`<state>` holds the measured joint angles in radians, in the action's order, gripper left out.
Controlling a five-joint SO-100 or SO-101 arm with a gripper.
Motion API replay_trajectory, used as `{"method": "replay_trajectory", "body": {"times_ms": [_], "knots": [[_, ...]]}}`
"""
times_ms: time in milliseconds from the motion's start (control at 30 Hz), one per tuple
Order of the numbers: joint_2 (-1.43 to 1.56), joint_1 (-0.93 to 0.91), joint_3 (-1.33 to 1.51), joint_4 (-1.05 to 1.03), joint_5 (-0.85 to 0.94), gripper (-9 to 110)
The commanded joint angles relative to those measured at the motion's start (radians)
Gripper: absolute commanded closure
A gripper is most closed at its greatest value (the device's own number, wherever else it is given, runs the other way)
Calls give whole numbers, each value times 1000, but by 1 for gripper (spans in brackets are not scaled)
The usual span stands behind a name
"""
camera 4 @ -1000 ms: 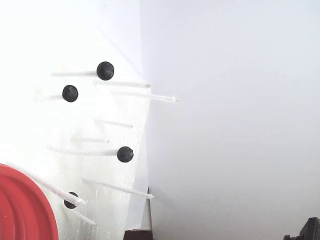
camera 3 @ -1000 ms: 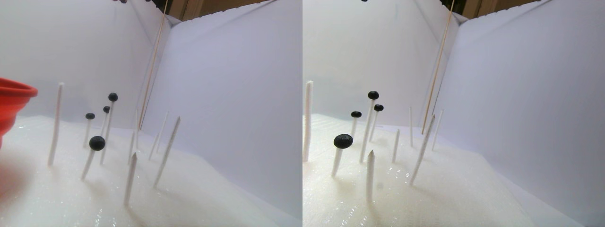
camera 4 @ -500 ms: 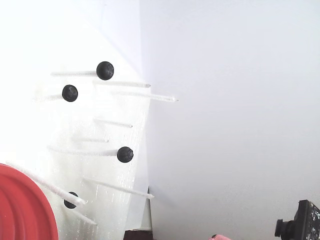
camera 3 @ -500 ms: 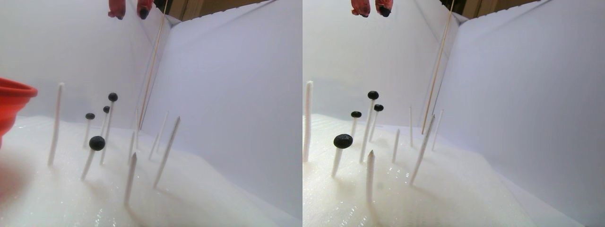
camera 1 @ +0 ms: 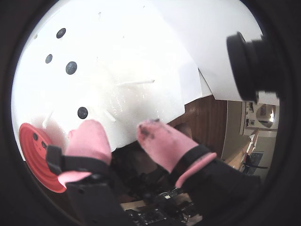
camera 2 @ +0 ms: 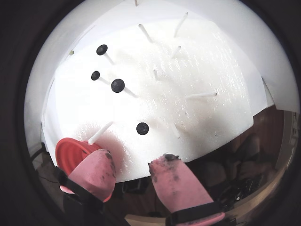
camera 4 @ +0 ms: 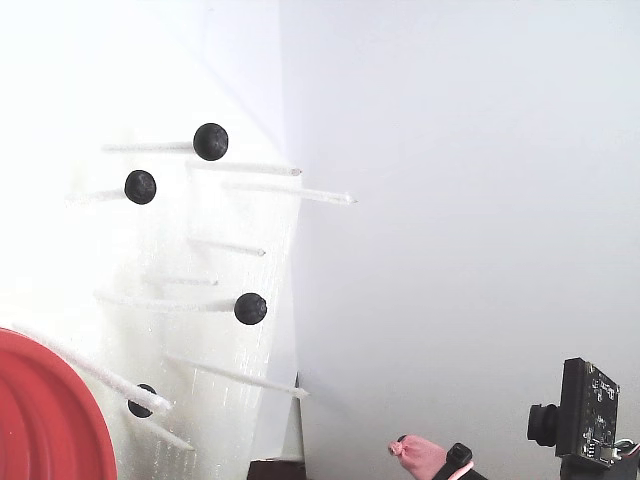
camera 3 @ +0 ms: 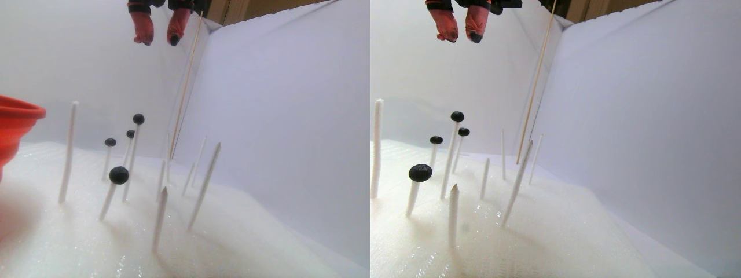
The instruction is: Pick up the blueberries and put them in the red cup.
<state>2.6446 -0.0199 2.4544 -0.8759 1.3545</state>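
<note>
Pink-tipped, your gripper (camera 2: 134,169) hangs with its fingers spread and nothing between them, high above the white foam bed (camera 2: 197,75). Four blueberries (camera 2: 142,128) sit on white sticks (camera 3: 204,174) ahead of the fingertips, and the red cup (camera 2: 70,150) lies just beside the left finger in both wrist views.
</note>
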Motion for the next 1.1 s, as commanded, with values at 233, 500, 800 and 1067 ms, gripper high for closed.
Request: {"method": "replay_trajectory", "body": {"times_ms": [233, 500, 800, 1067], "knots": [[-87, 9, -14, 115, 28, 86], [-176, 15, -8, 224, 51, 86], [-258, 29, -15, 298, 60, 84], [-321, 51, -15, 359, 71, 83]]}}
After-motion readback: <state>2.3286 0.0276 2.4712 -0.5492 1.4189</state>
